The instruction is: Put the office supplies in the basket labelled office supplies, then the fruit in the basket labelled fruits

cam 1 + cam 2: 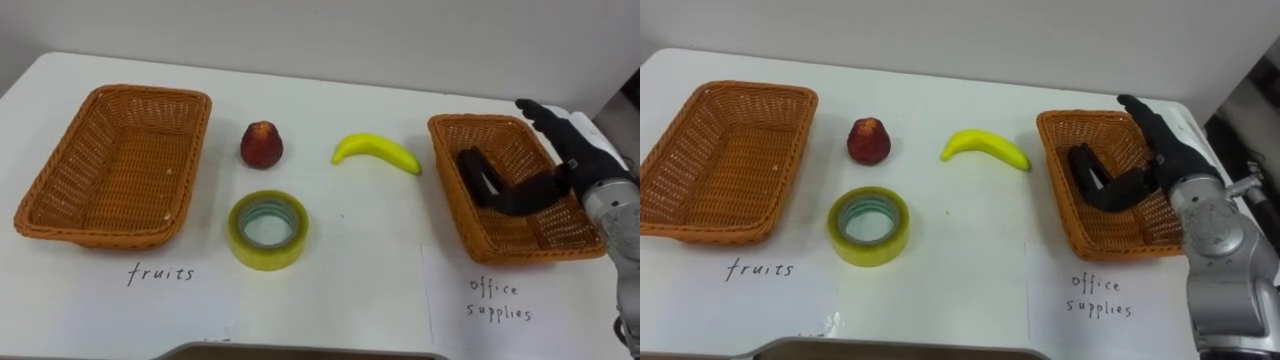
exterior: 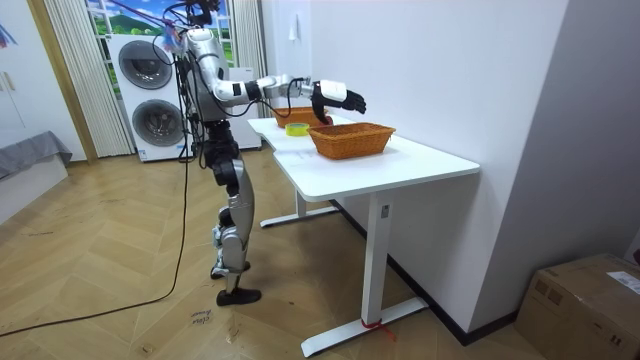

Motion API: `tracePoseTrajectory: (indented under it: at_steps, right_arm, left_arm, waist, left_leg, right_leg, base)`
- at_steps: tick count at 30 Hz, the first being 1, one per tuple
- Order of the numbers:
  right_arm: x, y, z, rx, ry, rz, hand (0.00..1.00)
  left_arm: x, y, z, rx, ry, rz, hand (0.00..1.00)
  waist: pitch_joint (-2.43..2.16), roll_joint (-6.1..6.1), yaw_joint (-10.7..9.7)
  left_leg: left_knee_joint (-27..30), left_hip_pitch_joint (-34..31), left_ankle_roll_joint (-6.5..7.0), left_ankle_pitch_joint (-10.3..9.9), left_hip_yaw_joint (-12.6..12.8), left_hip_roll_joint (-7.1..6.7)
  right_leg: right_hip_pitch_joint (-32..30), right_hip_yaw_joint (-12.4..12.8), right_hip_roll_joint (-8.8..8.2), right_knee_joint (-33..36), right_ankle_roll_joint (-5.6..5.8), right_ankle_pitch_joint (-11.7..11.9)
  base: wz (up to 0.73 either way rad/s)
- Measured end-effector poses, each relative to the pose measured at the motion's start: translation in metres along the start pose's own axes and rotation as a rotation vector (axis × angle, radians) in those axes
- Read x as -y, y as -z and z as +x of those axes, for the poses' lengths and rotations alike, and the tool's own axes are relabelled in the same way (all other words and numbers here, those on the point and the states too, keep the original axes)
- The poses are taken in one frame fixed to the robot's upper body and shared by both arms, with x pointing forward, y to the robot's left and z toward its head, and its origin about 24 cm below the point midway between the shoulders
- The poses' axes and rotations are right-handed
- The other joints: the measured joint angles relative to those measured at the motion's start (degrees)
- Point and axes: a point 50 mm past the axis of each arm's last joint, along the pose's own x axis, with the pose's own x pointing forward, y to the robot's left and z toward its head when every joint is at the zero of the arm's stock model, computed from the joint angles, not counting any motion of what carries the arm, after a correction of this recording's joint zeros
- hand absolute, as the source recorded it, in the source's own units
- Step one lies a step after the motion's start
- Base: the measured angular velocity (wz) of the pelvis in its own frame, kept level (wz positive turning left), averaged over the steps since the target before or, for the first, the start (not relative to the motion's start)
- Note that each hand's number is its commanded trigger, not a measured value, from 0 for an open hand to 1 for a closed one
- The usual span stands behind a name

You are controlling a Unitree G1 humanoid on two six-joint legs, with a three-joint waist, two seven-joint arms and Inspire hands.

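On white table (image 1: 320,100), rt hand (image 1: 583,160) hovers over office-supplies basket (image 1: 449,190), fingers spread wide, empty.

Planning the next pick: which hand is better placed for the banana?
Right: the right hand hovers over the office supplies basket, to the right of the banana.

"fruits" (image 1: 160,272), "office supplies" (image 1: 497,300), seemingly on table (image 1: 340,250)
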Motion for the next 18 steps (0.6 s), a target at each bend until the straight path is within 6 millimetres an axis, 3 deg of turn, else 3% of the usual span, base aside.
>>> tracePoseTrajectory:
  at_steps: [11,16,18]
  right_arm:
    - [0.001,-0.002,0.001,0.005,0.008,0.001,0.0]
    - [0.009,-0.011,0.002,0.039,0.063,0.001,0.0]
    - [0.015,-0.024,-0.002,0.095,0.099,-0.008,0.0]
  left_arm:
    - [0.0,-0.001,0.0,0.002,0.0,-0.001,0.0]
    - [0.001,0.001,0.0,-0.003,0.005,-0.001,0.0]
    - [0.001,0.006,0.0,-0.017,0.009,0.003,0.0]
  waist:
    - [0.03,0.06,-0.15]
    - [0.11,0.17,-0.23]
    - [0.23,0.49,-0.22]
  left_leg:
    - [-0.31,-0.01,0.0,0.0,0.22,0.0]
    - [-0.39,-0.01,0.0,0.0,0.46,0.03]
    - [-0.44,-0.1,0.0,0.0,0.5,0.02]
  right_leg:
    - [0.0,0.37,0.05,0.12,0.01,0.0]
    - [-0.11,0.43,0.04,0.16,0.01,0.0]
    - [-0.1,0.39,0.04,0.14,0.01,-0.01]
  base:
    - [-0.01]
    - [0.0]
    - [0.0]
